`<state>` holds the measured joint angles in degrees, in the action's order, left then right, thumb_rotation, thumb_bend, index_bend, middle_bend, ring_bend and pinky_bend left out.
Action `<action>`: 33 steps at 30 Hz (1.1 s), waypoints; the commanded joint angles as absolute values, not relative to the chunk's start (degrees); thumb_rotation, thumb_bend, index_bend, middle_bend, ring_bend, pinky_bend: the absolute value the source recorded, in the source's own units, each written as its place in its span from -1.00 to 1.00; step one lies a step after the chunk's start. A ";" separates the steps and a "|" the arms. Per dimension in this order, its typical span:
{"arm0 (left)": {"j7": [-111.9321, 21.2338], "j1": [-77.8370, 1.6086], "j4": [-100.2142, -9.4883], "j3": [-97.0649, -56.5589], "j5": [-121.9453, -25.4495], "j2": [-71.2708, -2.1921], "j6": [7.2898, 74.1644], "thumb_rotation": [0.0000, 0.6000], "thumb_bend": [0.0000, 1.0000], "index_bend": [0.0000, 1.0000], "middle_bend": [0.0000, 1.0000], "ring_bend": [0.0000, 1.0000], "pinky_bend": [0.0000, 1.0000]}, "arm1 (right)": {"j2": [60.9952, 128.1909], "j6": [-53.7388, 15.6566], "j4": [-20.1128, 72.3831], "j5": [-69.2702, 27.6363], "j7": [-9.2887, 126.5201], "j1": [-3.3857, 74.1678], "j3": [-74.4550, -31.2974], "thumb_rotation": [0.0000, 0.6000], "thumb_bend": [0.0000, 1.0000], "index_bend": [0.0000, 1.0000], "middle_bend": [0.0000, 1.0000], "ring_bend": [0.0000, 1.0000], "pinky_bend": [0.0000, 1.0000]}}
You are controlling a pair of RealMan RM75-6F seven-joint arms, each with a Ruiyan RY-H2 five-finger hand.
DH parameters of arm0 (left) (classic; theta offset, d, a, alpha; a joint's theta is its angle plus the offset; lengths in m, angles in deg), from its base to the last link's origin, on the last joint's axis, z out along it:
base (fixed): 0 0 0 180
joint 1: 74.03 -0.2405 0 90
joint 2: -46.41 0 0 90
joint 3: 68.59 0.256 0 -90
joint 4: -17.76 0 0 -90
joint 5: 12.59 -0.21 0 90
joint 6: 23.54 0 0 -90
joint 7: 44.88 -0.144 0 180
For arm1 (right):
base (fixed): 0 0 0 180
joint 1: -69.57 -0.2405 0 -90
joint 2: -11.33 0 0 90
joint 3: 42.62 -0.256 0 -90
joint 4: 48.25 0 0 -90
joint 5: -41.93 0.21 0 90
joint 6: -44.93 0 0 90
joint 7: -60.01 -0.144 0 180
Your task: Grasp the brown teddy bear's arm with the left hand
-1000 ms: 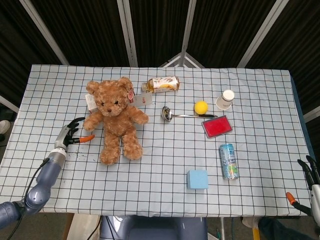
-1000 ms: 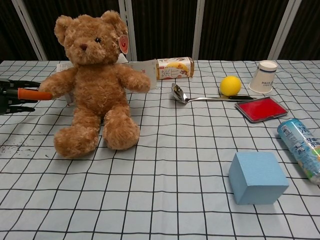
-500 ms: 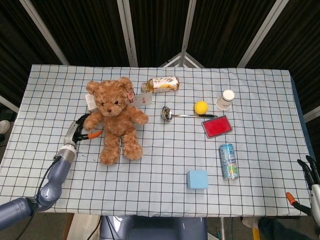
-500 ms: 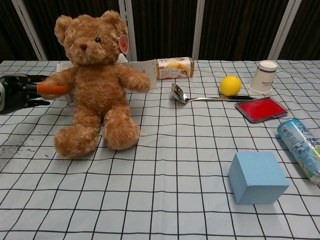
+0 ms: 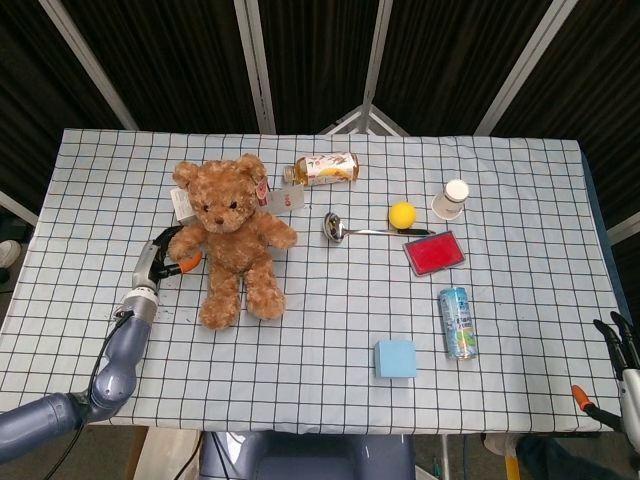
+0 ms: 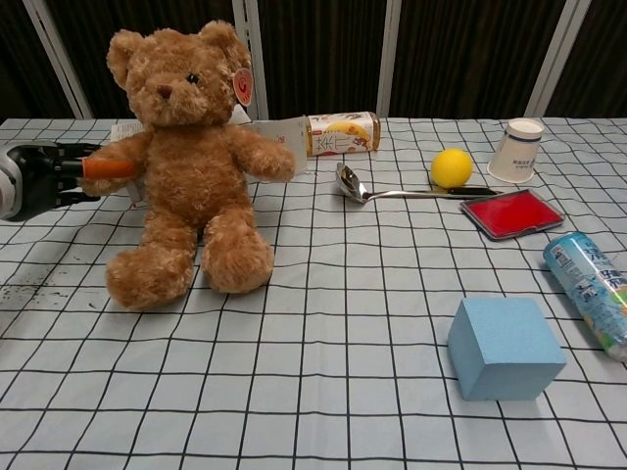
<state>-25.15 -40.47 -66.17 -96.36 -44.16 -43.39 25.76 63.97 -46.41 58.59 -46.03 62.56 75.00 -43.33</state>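
Brown and plush, the teddy bear (image 5: 232, 240) was seated on the checked tablecloth (image 5: 330, 310) toward the table's left side, legs stretched forward and arms held out to either side. The left hand (image 5: 160, 262) was found at the tip of the bear's outstretched arm (image 6: 120, 159), on the side nearest it. In the chest view, dark fingers (image 6: 61, 157) were seen lying behind and below the paw, and an orange-tipped digit was laid across its front, so the paw appeared to be enclosed; whether the fingers were pressed firmly on the plush could not be told. The right hand (image 5: 622, 352) was visible only at the lower right edge of the head view, off the table, with its dark fingers pointed upward and nothing in them.

Behind the bear a bottle (image 5: 325, 168) was laid on its side. A ladle (image 5: 345, 229), a yellow ball (image 5: 402, 214), a paper cup (image 5: 452, 198) and a red case (image 5: 434, 252) were grouped further right. A can (image 5: 458, 322) was lying beside a blue block (image 5: 395, 358) nearer the front edge.
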 commanded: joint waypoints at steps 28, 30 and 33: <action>-28.63 -39.08 -64.86 -100.15 -35.97 -47.62 34.45 1.00 0.10 -0.19 -0.27 -0.95 -1.00 | 63.71 -46.47 58.55 -46.47 61.68 75.04 -43.14 1.00 -0.57 -0.77 -0.88 -0.83 -1.00; -28.82 -38.97 -64.86 -100.27 -36.37 -47.81 34.49 1.00 0.11 -0.19 -0.27 -0.95 -1.00 | 63.75 -46.42 58.58 -46.45 61.80 75.02 -43.14 1.00 -0.56 -0.77 -0.88 -0.83 -1.00; -29.06 -38.89 -65.39 -100.47 -37.18 -47.93 34.78 1.00 0.11 -0.20 -0.27 -0.95 -1.00 | 63.78 -46.40 58.63 -46.45 61.95 75.00 -43.13 1.00 -0.56 -0.77 -0.88 -0.83 -1.00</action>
